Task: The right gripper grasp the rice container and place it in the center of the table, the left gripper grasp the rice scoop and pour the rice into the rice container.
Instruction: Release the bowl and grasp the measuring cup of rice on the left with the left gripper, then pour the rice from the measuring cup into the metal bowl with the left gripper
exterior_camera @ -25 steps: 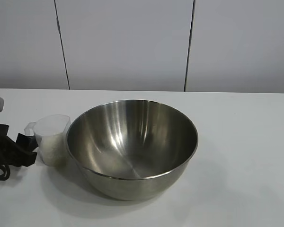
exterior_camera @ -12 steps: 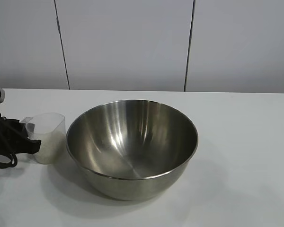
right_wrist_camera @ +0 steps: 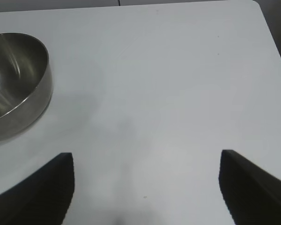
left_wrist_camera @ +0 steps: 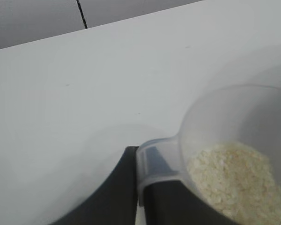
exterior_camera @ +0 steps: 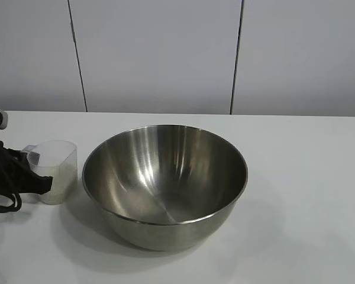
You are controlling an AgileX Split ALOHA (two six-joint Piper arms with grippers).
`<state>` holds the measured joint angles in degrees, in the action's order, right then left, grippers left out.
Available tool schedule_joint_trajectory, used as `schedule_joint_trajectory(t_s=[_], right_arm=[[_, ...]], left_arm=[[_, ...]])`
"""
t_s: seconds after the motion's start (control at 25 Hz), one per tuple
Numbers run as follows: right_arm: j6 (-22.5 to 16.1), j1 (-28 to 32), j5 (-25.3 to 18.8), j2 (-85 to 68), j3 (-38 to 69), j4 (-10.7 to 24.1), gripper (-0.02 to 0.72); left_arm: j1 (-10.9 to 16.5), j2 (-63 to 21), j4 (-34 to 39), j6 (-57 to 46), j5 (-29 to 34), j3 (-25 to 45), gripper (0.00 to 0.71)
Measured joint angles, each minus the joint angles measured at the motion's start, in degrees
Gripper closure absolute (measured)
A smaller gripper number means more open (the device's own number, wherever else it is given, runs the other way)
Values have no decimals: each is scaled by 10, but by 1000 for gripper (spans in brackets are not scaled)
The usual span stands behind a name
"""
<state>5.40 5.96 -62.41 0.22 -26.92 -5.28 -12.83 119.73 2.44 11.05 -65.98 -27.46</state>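
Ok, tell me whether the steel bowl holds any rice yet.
Empty: the rice container shows only bare steel inside; the rice sits in the rice scoop.

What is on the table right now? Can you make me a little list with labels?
bowl: big shiny steel rice container, empty, standing mid-table
cup: small clear rice scoop, upright on the table beside the bowl
rice: white grains heaped inside the cup
left claw: left gripper shut on the cup's handle tab
right claw: right gripper open, holding nothing, away from the bowl
table: plain white table
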Motion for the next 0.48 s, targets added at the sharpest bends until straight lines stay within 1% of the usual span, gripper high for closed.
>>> schedule_joint_trajectory(t_s=[0.12, 0.4, 0.48], right_arm=[[0, 0, 0, 0, 0, 0, 126], [0, 0, 0, 0, 0, 1, 126], [0, 0, 0, 0, 0, 1, 126]], left_arm=[[0, -19, 20, 5, 3, 0, 704], [0, -91, 24, 49, 4, -1, 705], [0, -117, 25, 74, 18, -10, 705]])
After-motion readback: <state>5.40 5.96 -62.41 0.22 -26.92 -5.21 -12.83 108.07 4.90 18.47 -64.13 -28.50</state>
